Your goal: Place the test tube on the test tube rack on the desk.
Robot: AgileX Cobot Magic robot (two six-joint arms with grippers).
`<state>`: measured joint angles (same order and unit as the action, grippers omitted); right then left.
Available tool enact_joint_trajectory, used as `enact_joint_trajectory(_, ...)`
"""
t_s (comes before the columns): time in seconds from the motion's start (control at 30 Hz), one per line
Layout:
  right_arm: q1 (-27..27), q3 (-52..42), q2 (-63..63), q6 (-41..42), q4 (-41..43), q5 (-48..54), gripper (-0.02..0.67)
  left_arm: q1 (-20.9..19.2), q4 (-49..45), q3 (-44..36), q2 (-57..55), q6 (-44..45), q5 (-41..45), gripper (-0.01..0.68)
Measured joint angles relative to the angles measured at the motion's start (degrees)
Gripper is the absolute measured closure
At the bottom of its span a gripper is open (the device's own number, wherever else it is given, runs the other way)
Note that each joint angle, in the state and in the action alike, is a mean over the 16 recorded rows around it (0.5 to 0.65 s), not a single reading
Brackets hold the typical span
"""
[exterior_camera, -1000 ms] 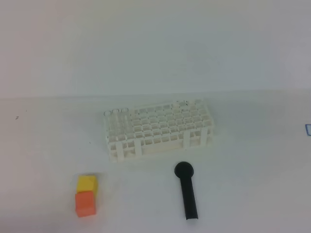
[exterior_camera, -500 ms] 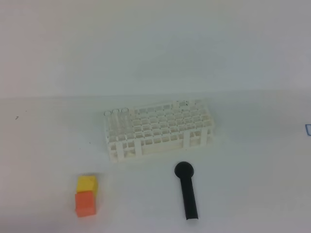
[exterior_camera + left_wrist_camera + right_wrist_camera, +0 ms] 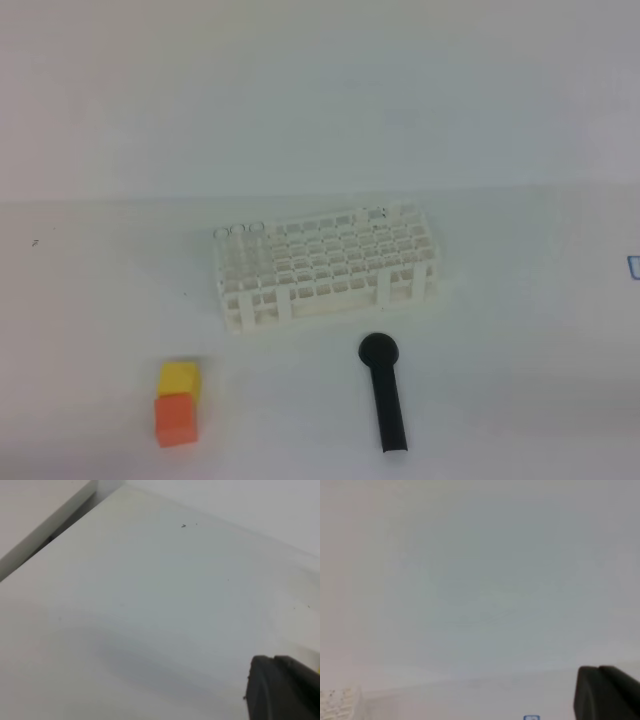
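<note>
- Frankly, I can't pick out the test tube anywhere; clear glass on white would vanish.
- Each wrist view shows only a dark corner of its gripper: left gripper (image 3: pixel 282 687), right gripper (image 3: pixel 605 692); both jaws are clenched, grasping nothing I can see.
- The test tube rack (image 3: pixel 325 267) stands mid-tabletop (image 3: pixel 520 330), a black cylinder (image 3: pixel 385 395) in front, a yellow block (image 3: pixel 179 378) touching an orange block (image 3: pixel 175 418).
- A plain pale wall (image 3: pixel 320 90) is behind.

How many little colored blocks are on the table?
2. A yellow block sits near the desk's front left, and an orange block sits right in front of it, touching. None looks hidden.
</note>
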<state>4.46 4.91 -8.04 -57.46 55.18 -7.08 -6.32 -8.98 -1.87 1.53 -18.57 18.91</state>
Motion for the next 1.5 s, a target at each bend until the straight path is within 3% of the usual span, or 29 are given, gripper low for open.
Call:
enact_joint_trajectory(0.17,1.33,-4.66,5.02,-3.51,-0.07,-1.4,0.65,0.0,0.02,0.12,-0.07,0.01,0.05,0.674)
enact_joint_trajectory(0.3,1.45,-6.21,6.4,-0.76,-3.99,-2.36,0.65,0.0,0.02,0.12,-0.07,0.01,0.05,0.674)
enact_joint_trajectory(0.6,1.45,-6.57,6.58,26.86,-29.78,-2.99,0.65,0.0,0.0,0.0,-0.07,0.0,0.0,0.674)
enact_joint_trajectory(0.83,1.45,-6.57,6.58,48.77,-47.4,2.85,0.65,0.0,-0.02,-0.12,0.0,-0.01,-0.05,0.673)
enact_joint_trajectory(1.03,1.45,-6.57,6.58,54.89,-50.32,11.79,0.65,0.0,-0.02,-0.12,0.0,-0.01,-0.05,0.673)
enact_joint_trajectory(1.5,1.38,-6.39,7.38,59.0,-53.5,26.36,0.65,0.0,0.02,0.12,-0.03,0.03,0.27,0.674)
